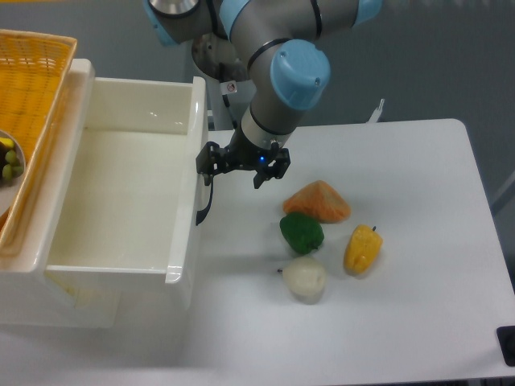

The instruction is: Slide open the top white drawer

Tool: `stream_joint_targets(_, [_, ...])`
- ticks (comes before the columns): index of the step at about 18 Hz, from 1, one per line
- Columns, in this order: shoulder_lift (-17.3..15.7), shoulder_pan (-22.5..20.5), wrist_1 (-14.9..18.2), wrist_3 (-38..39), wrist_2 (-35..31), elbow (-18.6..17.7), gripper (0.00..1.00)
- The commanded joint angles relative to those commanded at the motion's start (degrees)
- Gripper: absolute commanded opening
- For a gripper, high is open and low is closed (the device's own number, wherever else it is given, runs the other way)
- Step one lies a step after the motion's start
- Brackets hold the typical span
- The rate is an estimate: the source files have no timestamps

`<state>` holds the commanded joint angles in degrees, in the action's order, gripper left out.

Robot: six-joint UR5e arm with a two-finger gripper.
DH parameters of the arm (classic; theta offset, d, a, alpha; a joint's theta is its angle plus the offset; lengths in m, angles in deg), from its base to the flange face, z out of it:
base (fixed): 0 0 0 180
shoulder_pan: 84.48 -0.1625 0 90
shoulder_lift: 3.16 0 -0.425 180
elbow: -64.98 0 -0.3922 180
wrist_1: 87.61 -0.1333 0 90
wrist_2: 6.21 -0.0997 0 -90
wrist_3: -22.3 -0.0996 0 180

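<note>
A white table (418, 322) fills the right and lower part of the view, seen from above. At its left edge stands a glossy cream-white cabinet (20, 310), and the top white drawer (121, 201) is slid well out of it toward the right, over the table's left part. The drawer is a deep rectangular box; its open top faces the camera and its bare white floor shows with nothing lying in it. Its long axis runs from the far side of the table toward the viewer, and its front panel faces right, toward the vegetables. A curved black handle (203, 207) sits on that front panel.

On top of the cabinet, at the upper left, rests a yellow wicker basket (32, 88). At the left border a bowl of small green and yellow pieces (8, 161) is partly cut off by the frame.

The grey and blue robot arm (278, 56) reaches down from the top centre. Its black gripper (211, 178) sits right at the upper end of the drawer handle, against the front panel. The fingers are open, not closed on the handle.

To the right of the drawer, apart from it, four items lie close together on the table: an orange wedge-shaped piece (318, 201), a green pepper (302, 232), a yellow pepper (362, 249) and a white bulb-like vegetable (305, 278).
</note>
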<state>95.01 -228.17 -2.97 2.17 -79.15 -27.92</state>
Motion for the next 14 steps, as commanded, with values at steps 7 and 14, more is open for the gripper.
stream_joint_targets(7, [0.35, -3.00, -1.40, -15.44, -8.94, 0.09, 1.00])
stream_joint_targets(14, [3.51, -4.49, -8.44, -25.29, -11.60, 1.84, 1.00])
